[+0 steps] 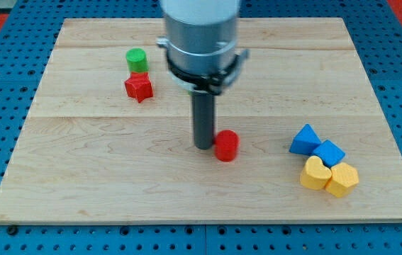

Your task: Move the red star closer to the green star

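- Wooden board lies on a blue perforated base.
- My tip touches the board just left of a red cylinder; it is a bare rod with no claw to open or close.
- Red star sits touching a green cylinder, upper left.
- Two blue blocks and two yellow blocks cluster at the view's right.
- No green star is clearly made out.
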Robot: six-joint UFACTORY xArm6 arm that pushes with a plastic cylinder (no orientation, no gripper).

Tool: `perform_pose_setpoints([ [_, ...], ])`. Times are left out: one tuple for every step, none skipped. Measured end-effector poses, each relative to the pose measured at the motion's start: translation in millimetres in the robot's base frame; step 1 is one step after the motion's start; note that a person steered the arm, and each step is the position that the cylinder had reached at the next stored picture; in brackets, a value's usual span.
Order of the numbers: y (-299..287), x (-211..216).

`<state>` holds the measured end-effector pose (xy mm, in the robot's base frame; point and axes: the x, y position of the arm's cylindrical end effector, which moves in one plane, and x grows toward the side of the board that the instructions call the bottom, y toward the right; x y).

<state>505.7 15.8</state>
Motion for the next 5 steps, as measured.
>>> perform_pose_setpoints([
  [-9, 1],
  [82, 6],
  [33, -10],
  [-79, -80],
  [-152, -98],
])
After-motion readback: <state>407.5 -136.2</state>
